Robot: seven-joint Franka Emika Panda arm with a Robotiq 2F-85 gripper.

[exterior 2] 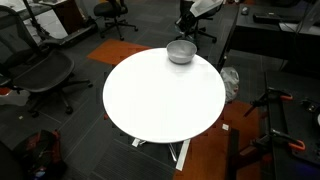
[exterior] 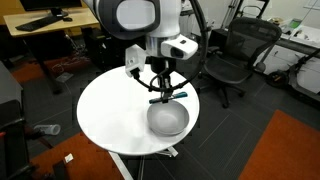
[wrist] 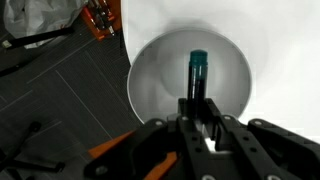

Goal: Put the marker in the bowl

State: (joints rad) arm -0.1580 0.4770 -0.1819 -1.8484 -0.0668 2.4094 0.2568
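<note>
My gripper (exterior: 166,96) hangs just above the grey bowl (exterior: 168,121), which sits near the edge of the round white table (exterior: 110,115). It is shut on the marker (exterior: 168,96), a dark blue stick with a teal end that pokes out sideways between the fingers. In the wrist view the marker (wrist: 197,75) points out from the jaws (wrist: 198,112) directly over the bowl's inside (wrist: 160,85). In an exterior view the bowl (exterior 2: 181,52) sits at the table's far edge, with the gripper (exterior 2: 186,27) above it.
Black office chairs (exterior: 235,55) stand beside the table, and another chair (exterior 2: 45,75) shows in an exterior view. Desks, cables and a tripod (exterior 2: 275,105) surround the table (exterior 2: 160,100). Orange carpet (exterior: 290,150) lies on the floor.
</note>
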